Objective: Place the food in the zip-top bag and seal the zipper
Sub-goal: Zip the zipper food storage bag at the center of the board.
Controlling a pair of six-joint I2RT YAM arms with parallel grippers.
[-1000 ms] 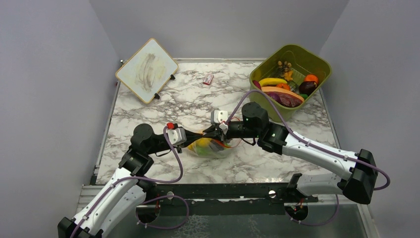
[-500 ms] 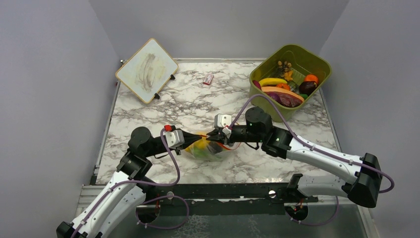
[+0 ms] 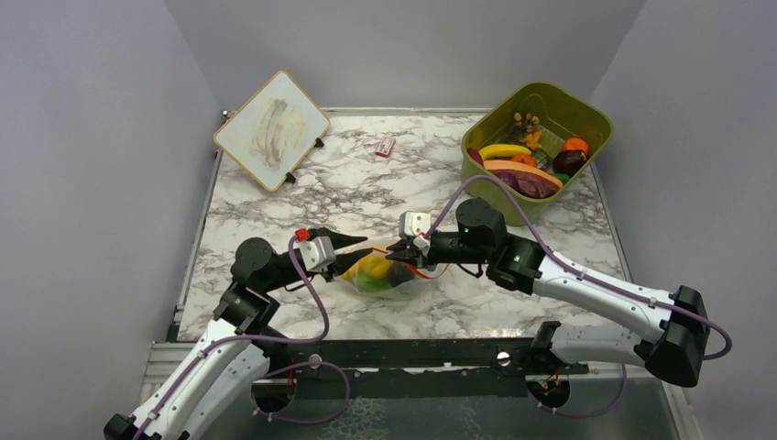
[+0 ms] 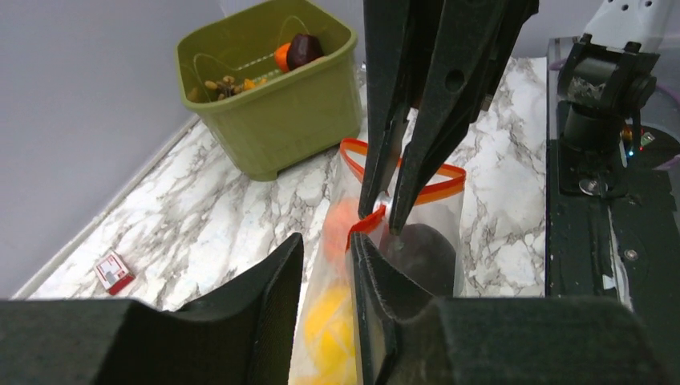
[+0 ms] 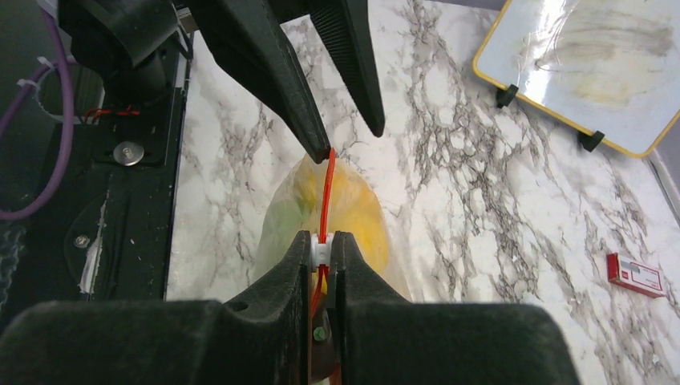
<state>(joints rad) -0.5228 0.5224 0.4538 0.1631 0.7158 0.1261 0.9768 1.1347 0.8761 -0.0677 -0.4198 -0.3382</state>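
My left gripper (image 3: 357, 249) had let go, jaws apart, one tip at the end of the thin orange-red zipper (image 5: 329, 184). My right gripper (image 5: 321, 245) stayed clamped on that strip. The floppy clear zip-top bag (image 4: 445, 212) hung over the veined marble table (image 3: 275, 211), bulging with smooth yellow and green food (image 3: 376, 269). Farther off stood the glossy olive tub (image 3: 548, 88).

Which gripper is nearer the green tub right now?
Right. The right gripper pinches the zipper partway along; the left gripper, jaws parted, sits at the bag's end, farther away.
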